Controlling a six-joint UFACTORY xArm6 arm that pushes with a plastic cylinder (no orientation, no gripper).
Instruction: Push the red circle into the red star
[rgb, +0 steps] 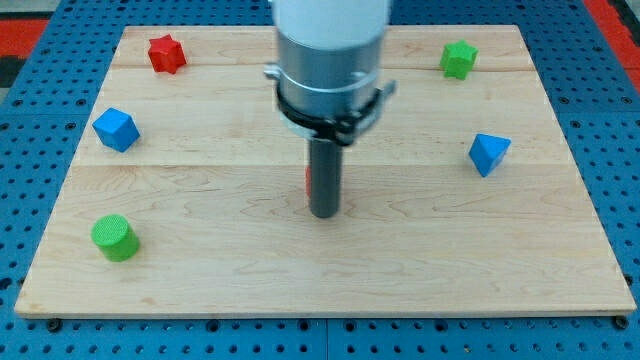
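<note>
A red star (166, 53) lies near the board's top left corner. The red circle (309, 179) is almost wholly hidden behind my rod; only a thin red sliver shows at the rod's left edge near the board's middle. My tip (324, 213) rests on the board right at that sliver, on its right and lower side. The arm's grey and white body covers the top middle of the view.
A blue cube (116, 129) sits at the left, a green cylinder (114, 238) at the lower left, a green block (458, 59) at the top right, and a blue triangular block (488, 153) at the right. The wooden board (320, 280) lies on a blue pegboard.
</note>
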